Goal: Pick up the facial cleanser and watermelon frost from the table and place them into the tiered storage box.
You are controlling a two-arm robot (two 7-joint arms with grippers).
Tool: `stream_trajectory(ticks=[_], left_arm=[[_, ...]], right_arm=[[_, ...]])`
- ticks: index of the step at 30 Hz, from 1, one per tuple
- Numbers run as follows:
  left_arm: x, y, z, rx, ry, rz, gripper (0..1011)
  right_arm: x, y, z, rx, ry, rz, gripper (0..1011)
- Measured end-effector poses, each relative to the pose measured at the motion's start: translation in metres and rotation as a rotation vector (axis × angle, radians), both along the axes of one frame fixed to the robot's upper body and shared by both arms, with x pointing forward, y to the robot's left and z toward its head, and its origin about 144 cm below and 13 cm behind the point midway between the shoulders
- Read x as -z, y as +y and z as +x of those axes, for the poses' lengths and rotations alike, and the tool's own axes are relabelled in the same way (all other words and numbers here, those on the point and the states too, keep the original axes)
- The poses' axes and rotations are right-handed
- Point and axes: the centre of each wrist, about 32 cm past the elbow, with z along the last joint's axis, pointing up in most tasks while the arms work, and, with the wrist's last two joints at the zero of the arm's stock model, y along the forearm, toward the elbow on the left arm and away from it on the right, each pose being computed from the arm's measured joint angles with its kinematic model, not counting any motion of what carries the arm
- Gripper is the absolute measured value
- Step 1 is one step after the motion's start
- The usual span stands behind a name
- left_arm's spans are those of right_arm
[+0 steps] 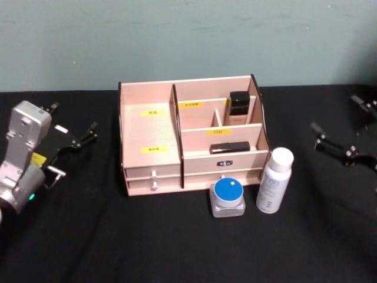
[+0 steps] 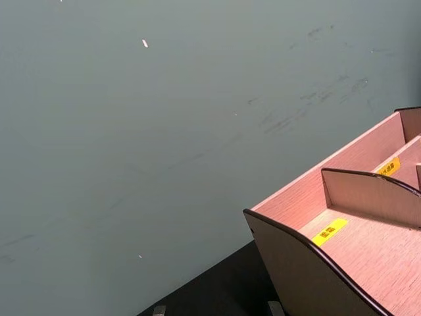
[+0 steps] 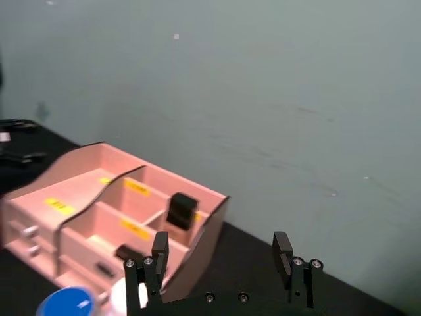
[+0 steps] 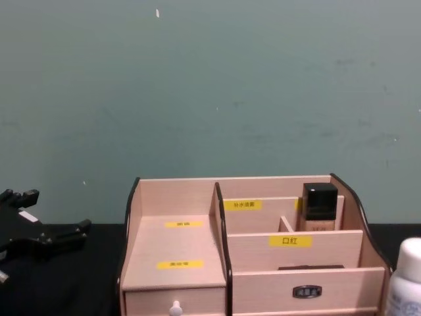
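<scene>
In the head view, the light wooden tiered storage box [image 1: 150, 138] with dark-edged sides and yellow labels stands mid-way across the black cloth-covered desk [image 1: 177, 247], toward its far edge. Just in front of the box's right drawers stand a clear jar with a round blue lid [image 1: 228, 197] and, beside it, a white cylindrical bottle with a white cap [image 1: 274, 180]. Which is the cleanser and which the watermelon frost cannot be told. Both are on the desk, so neither placement appears done. A black-capped bottle [image 1: 238, 109] already occupies a rear right compartment. The left gripper [image 1: 73, 147] sits near the desk's left edge and the right gripper [image 1: 336, 118] near its right edge, each well apart from the two items.

In the left wrist view, two fingertips [image 2: 158, 309] stand apart with nothing between them, facing the box's left side.

In the right wrist view, the right fingers [image 3: 160, 253] are spread wide and hold nothing, and the box, jar lid and bottle lie beyond them.

In the chest view, the box fills the middle and the white bottle shows at the right edge. The whole task seems left to do.
</scene>
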Motion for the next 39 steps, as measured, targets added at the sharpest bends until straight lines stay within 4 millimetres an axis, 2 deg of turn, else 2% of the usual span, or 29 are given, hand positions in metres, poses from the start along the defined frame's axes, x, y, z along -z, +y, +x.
stream_trajectory(ticks=[8,15,27,39], left_arm=[[0.0,0.0,0.0,0.0,0.0,0.0,1001],[0.0,0.0,0.0,0.0,0.0,0.0,1001],[0.0,0.0,0.0,0.0,0.0,0.0,1001],[0.0,0.0,0.0,0.0,0.0,0.0,1002]], right_arm=[[0.006,0.008,-0.03,-0.057,0.057,-0.024,1002],[0.017,0.013,-0.039,-0.09,0.148,-0.033,1002],[0.038,0.015,-0.03,-0.068,0.257,-0.052,1002],[0.051,0.022,-0.012,-0.062,0.263,-0.044,1003]])
